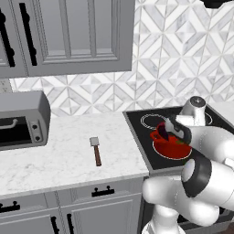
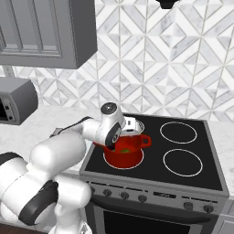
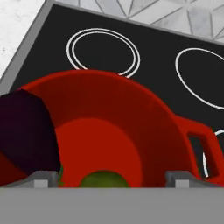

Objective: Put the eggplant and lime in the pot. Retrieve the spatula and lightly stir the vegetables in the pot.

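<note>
pot (image 2: 123, 154): on the front left burner of the stove (image 2: 183, 180)
lime (image 3: 104, 179): inside the pot, on its floor
eggplant (image 3: 27, 131): over the pot's rim, at its left side in the hand view
spatula (image 1: 96, 151): flat on the counter (image 1: 55, 160), left of the stove, well apart from the pot
toaster oven (image 1: 20, 121): on the counter, further left of the stove, beyond the spatula
</note>
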